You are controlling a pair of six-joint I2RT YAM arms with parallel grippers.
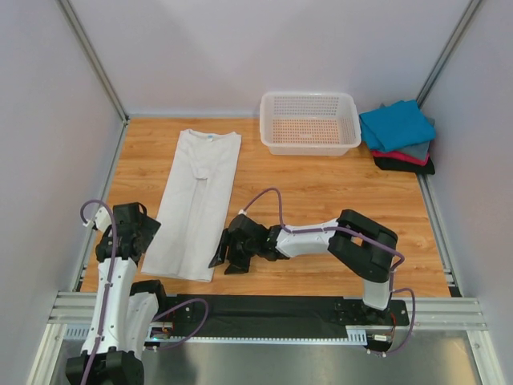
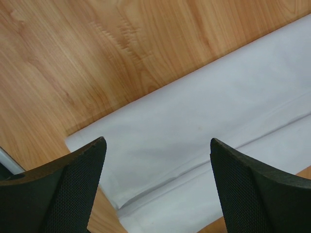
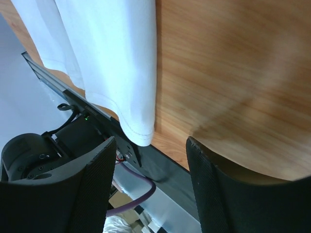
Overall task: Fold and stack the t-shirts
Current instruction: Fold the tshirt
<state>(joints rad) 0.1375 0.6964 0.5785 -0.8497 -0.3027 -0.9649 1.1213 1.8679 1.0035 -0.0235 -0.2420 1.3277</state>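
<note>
— Tool on the left (image 1: 138,233), shut or apart?
— Apart. Hovered wide open just above the near left corner of the white t-shirt (image 1: 199,200), clamped on nothing. Confirmed from its own wrist: fingers (image 2: 63,189) spread either side of the hem corner, cloth below, not pinched.
— And the right tool (image 1: 227,255)?
— Also spread, also empty. Sat low by the near right corner of the same shirt, just beside the hem, over the table (image 1: 321,200).
— Why posted at both near corners?
— Probably to take the hem at two points at once and carry it up toward the collar. Looked like the crosswise fold, not yet begun.
— Laid out how?
— Flat on the left half of the table, already narrowed into a long strip with sides folded in, collar and small blue label at the far end, hem toward the arms.
— And the finished ones?
— Piled in the far right corner as a folded stack (image 1: 401,138), teal-blue on top, grey, red and black under it. Sat just beside the white mesh basket (image 1: 309,122), well apart from the strip.
— Kept so wide for what reason?
— Likely to straddle the doubled edge before closing. Would call for a low, level approach; otherwise might catch only the top layer and undo the lengthwise fold.
</note>
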